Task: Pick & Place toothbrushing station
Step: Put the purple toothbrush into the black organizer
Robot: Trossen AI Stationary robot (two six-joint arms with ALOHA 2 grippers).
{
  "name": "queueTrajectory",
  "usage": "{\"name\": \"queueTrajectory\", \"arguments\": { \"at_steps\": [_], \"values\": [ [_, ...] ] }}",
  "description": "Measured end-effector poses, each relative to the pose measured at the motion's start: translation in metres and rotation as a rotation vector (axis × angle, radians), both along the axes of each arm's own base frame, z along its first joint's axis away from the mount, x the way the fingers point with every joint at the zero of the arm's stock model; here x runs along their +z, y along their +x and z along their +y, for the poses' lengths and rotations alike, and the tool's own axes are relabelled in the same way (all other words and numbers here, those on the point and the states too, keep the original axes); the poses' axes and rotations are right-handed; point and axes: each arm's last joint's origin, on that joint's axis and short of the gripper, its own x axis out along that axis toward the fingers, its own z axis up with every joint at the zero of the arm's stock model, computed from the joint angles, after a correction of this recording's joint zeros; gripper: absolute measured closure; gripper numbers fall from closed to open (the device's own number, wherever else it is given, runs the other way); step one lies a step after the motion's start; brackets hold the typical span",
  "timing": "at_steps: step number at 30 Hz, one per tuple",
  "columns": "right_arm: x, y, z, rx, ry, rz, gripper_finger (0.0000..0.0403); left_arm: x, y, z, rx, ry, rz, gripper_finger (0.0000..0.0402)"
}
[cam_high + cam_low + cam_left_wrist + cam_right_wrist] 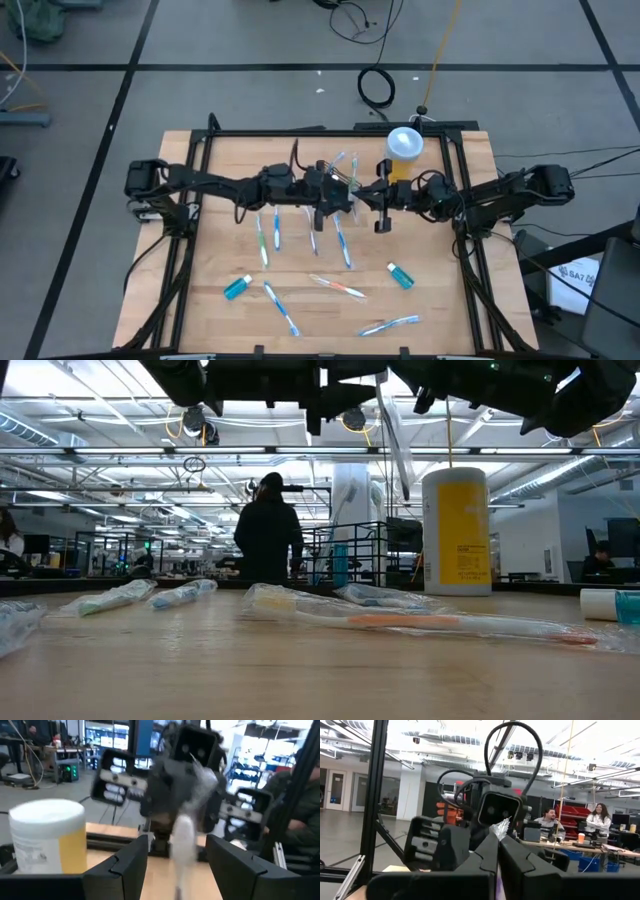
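- Step in hand, as I judge it: a hand-over in mid-air. Both arms meet above the table [180, 150], just toward 12 o'clock from its centre, and face each other.
- The right gripper [499, 845] has its fingers pressed together on a wrapped brush [182, 832]. In the low view the brush hangs down from the grippers, clear of the table.
- The left gripper [177, 850] has its fingers apart, with the brush standing in the gap between them. I cannot tell whether either finger touches it.
- The station, a black mesh basket, cannot be made out for certain. In the high view a few upright brushes [345, 165] show at 12 o'clock from the grippers, beside dark shapes under the arms. It may sit there, hidden.
- The yellow cup [405, 152] with a white lid stands at 1 o'clock, just beyond the right gripper.
- More wrapped brushes [340, 288] lie loose from 6 to 9 o'clock. Two small blue bottles [238, 288] lie at 7 and 5 o'clock.
- Next move, by my reading: the left fingers need to close squarely on the brush before the right fingers let go. The wrapper looks slick, so a slack grip could drop it.
- After that the brush needs carrying over the basket, which must first be in clear sight.
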Motion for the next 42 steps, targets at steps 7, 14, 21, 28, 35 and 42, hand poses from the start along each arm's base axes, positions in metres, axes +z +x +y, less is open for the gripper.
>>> {"name": "queueTrajectory", "arguments": {
  "at_steps": [7,14,21,28,35,42],
  "values": [
    [-0.001,0.000,0.000,0.008,0.020,0.011,0.0403,0.002,0.002,0.006,-0.043,0.007,-0.010,0.0195],
    [-0.001,0.000,-0.003,-0.005,0.020,0.014,0.0403,0.003,0.002,0.005,-0.084,0.013,-0.012,0.0230],
    [-0.003,0.001,-0.008,-0.022,0.023,0.036,0.0403,0.002,0.002,0.005,-0.083,0.036,-0.013,0.0307],
    [-0.005,0.001,-0.010,-0.028,0.023,0.052,0.0403,0.002,0.002,0.005,-0.080,0.035,-0.008,0.0340],
    [-0.005,0.002,-0.010,-0.031,0.022,0.059,0.0403,-0.001,0.001,0.012,-0.065,-0.020,0.024,0.0345],
    [-0.006,0.002,-0.010,-0.034,0.019,0.060,0.0369,-0.003,0.001,0.018,-0.049,-0.051,0.048,0.0345]
  ]
}}
